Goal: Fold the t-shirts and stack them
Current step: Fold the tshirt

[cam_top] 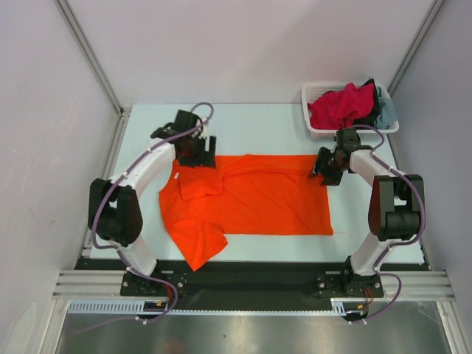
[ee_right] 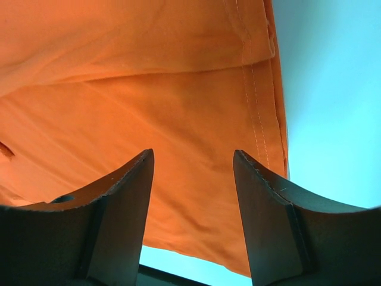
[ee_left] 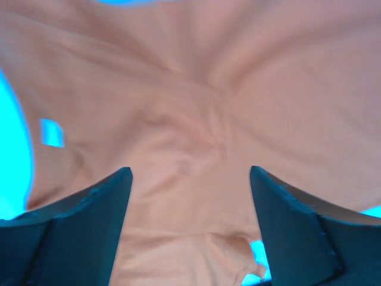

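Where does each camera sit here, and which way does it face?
Top external: fixed above and behind the bases, looking down on table, orange t-shirt and basket; both arms show whole.
Left wrist: on the left arm, looking past the open left gripper at rumpled orange cloth.
Right wrist: on the right arm, looking past the open right gripper at the shirt's stitched hem.
Shared: all see the orange t-shirt.

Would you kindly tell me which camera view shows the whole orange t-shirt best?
The top external view: the orange t-shirt shows whole, partly folded. Both wrist views show only close patches of its cloth.
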`<state>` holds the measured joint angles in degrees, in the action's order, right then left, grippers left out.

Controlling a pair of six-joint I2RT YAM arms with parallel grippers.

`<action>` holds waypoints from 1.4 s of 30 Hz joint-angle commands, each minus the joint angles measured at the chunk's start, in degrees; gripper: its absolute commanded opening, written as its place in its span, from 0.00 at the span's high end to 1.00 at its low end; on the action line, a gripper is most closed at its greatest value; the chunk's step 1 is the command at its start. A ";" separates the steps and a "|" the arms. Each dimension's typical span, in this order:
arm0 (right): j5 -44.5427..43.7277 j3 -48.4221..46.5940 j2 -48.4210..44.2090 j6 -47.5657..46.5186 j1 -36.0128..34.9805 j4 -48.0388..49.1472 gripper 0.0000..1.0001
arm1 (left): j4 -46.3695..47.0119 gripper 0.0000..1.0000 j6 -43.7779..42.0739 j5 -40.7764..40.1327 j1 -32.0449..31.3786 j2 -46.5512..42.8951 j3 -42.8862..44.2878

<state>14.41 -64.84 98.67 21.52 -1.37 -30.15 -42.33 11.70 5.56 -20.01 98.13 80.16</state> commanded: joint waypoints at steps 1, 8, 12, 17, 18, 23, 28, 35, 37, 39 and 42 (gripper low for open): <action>-0.35 -3.45 0.73 2.21 0.40 0.36 0.36 | 3.83 0.13 -1.15 0.14 7.34 1.78 4.55; 0.00 -7.31 2.84 0.90 0.93 -1.14 0.27 | 6.81 0.03 -0.72 2.70 17.63 14.08 12.82; 0.44 -8.20 3.98 0.37 0.93 -1.84 0.25 | 5.94 0.03 1.30 3.58 19.74 21.20 18.00; 0.26 -8.29 4.68 -0.33 0.93 -2.19 0.24 | 7.78 0.06 1.30 5.23 22.29 25.09 20.21; 0.09 -8.37 4.77 -0.42 0.93 -2.37 0.24 | 8.22 0.08 1.39 6.29 22.56 25.70 20.47; -0.35 -8.81 6.26 -0.07 2.86 -2.02 0.25 | 8.49 0.32 1.83 10.86 23.87 28.61 20.65; -1.05 -11.09 8.64 -0.16 3.91 -2.28 0.28 | 10.59 0.95 3.41 11.84 25.63 28.96 19.68; -1.23 -15.31 13.56 0.19 4.88 -2.55 0.37 | 19.99 1.00 7.98 10.09 29.94 25.19 16.17; -1.06 -17.24 15.48 0.37 4.88 -2.72 0.40 | 20.70 1.00 8.68 11.57 30.12 26.23 16.34; -0.97 -18.03 16.55 0.54 4.88 -2.72 0.41 | 20.01 1.00 8.86 12.36 30.12 27.11 17.83; -0.71 -19.01 17.87 0.63 4.88 -2.63 0.43 | 20.26 0.97 9.57 12.46 30.12 27.21 16.88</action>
<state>14.00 -81.25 115.48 22.22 3.40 -32.77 -25.67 19.70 16.95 10.04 126.72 96.53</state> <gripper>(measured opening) 0.573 0.022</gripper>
